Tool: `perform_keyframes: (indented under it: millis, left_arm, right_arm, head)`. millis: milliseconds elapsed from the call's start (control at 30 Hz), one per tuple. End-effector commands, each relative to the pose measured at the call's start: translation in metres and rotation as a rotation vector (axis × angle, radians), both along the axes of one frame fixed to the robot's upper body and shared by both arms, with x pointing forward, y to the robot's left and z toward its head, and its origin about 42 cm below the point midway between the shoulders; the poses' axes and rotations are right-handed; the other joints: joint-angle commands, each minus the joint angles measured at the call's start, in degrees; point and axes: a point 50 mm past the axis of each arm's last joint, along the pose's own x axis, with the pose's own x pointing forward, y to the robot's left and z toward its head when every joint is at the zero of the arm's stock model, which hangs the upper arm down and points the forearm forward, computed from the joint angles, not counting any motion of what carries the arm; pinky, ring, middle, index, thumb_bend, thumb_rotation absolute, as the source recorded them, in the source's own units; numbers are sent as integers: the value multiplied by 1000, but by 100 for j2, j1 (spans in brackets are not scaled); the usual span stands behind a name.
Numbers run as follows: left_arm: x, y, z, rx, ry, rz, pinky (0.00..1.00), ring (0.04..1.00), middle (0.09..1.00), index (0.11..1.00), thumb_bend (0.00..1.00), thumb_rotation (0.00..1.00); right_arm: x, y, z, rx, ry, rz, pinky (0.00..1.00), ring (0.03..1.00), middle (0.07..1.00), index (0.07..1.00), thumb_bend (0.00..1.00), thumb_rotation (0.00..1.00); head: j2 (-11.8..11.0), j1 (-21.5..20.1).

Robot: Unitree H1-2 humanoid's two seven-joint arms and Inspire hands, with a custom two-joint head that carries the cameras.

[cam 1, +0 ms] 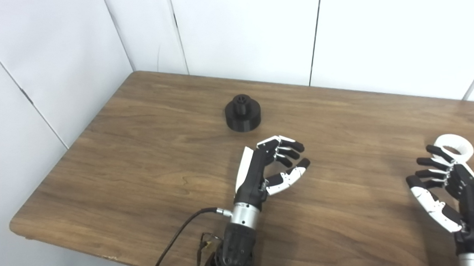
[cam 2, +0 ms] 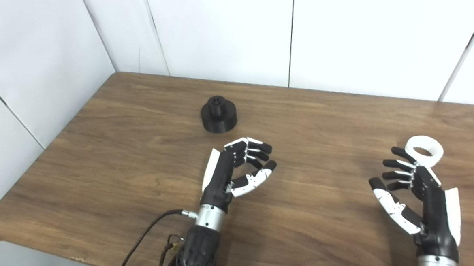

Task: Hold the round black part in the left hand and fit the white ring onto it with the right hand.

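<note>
Black part (cam 1: 243, 113) untouched; white ring (cam 2: 425, 150) by right hand (cam 2: 421, 198); both hands' fingers apart, empty.

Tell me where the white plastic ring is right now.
The white plastic ring lies on the wooden table at the right, just beyond the open right hand.

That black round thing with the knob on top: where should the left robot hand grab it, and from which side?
Probably around the wide lower disc of the round black part, coming from the near side where the open left robot hand already waits. The disc stands flat on the table with upright walls to wrap, and that leaves the narrow top knob free for the white ring.
</note>
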Motion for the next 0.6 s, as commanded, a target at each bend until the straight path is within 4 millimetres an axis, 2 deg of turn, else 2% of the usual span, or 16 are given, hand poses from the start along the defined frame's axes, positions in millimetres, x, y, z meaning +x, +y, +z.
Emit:
perform_keyframes:
  millis: [0, 67, 100, 167, 200, 333, 567]
  left_arm:
    - [8, 6, 29, 39, -87, 15, 555, 657, 705, 498, 500, 79]
    - [9, 11, 34, 65, -78, 27, 586, 689, 726, 498, 500, 80]
    - [9, 14, 38, 79, -74, 35, 635, 730, 761, 635, 565, 209]
    - [10, 21, 43, 101, -66, 49, 668, 761, 788, 712, 610, 278]
    - [10, 23, 45, 108, -64, 53, 681, 771, 797, 731, 620, 292]
    - [14, 38, 54, 163, -60, 79, 612, 753, 808, 772, 645, 315]
    - [21, 63, 70, 276, -61, 107, 629, 795, 850, 829, 666, 314]
  right_arm:
    - [4, -1, 6, -5, -45, 16, 487, 593, 678, 773, 596, 415]
    - [4, -1, 6, -7, -45, 14, 483, 590, 677, 772, 591, 406]
    - [4, -1, 7, -7, -44, 14, 486, 594, 677, 771, 594, 411]
    - [4, -1, 7, -8, -42, 12, 488, 595, 677, 772, 594, 416]
    - [4, -1, 7, -9, -42, 12, 488, 594, 676, 772, 593, 419]
    - [5, -2, 8, -17, -41, 10, 490, 595, 676, 773, 591, 425]
    - [5, -4, 9, -23, -41, 5, 482, 583, 668, 771, 588, 410]
  head:
    - [0, 6]
    - [-9, 10]
    - [-9, 10]
    - [-9, 10]
    - [-9, 10]
    - [-23, 1]
    - [-46, 2]
